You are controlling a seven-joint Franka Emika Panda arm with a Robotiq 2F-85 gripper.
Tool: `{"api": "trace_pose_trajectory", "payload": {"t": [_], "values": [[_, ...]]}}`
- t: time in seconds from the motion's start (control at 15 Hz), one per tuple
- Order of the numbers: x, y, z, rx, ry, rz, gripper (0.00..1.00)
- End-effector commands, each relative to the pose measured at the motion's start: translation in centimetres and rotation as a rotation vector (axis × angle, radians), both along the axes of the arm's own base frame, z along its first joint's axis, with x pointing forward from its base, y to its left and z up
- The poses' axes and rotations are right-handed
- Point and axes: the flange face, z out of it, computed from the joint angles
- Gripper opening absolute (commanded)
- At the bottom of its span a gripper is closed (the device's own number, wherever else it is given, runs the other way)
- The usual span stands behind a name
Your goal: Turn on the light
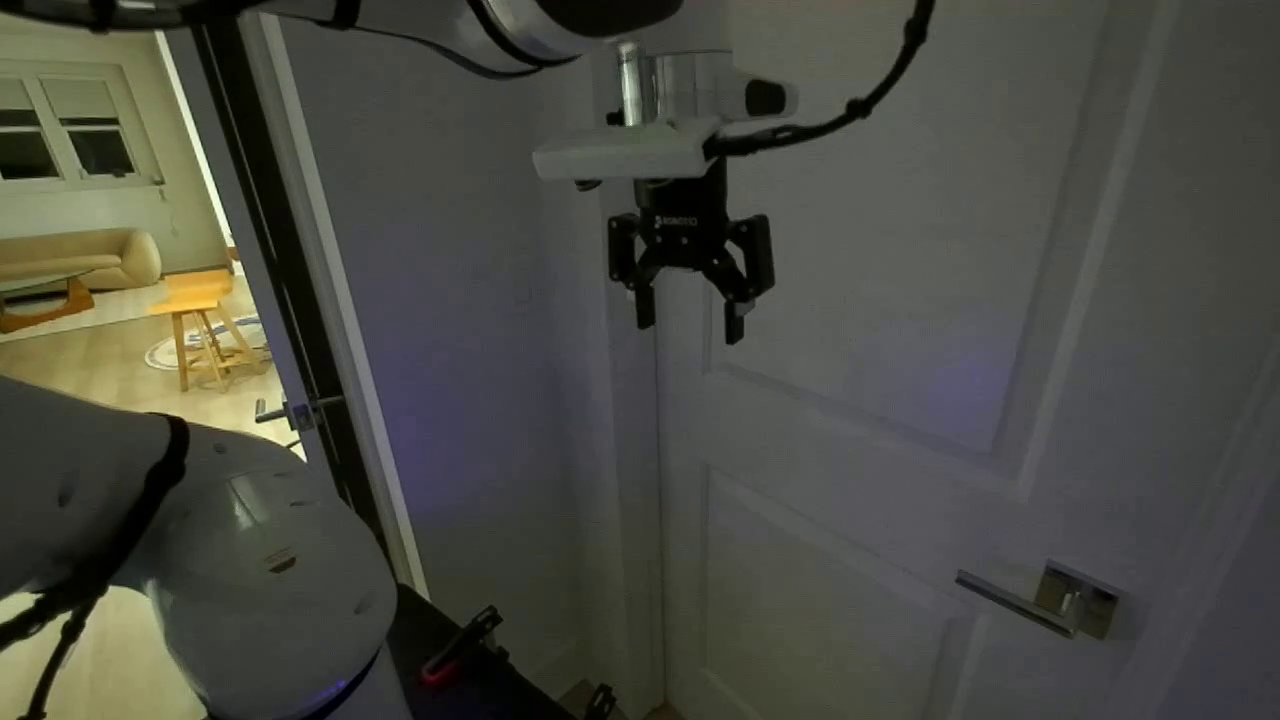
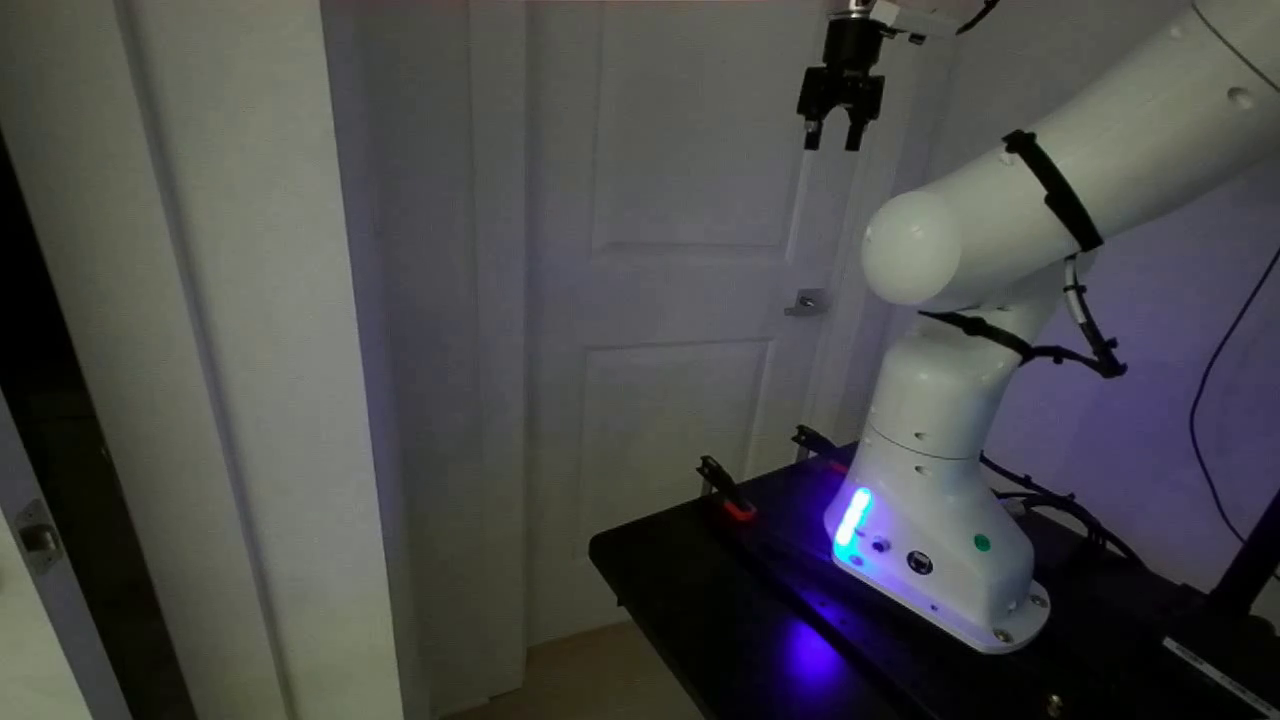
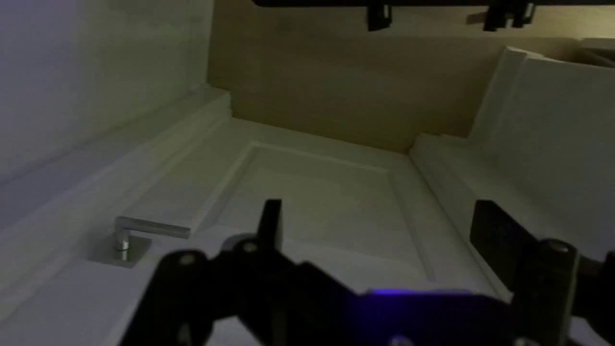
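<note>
Exterior view, switch (faint), apart from fingers

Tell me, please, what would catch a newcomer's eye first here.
The blue light glowing on the robot's base, in an exterior view, probably comes first. Perhaps next come the open end effector hanging in front of a white door and the wooden stool in the bright room at an exterior view's left.
</note>
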Motion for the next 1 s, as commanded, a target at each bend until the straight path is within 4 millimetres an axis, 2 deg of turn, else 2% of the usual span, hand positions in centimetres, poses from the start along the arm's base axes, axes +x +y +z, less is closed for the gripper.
{"api": "trace_pose_trajectory", "payload": {"t": [0.0,0.4,0.93], "values": [[1.4,1.2,-1.1,0.174,-0.031,0.048,1.00],[3.7,5.6,-4.3,0.400,-0.090,0.200,1.00],[4.9,13.1,-7.0,0.507,-0.197,0.436,1.00]]}}
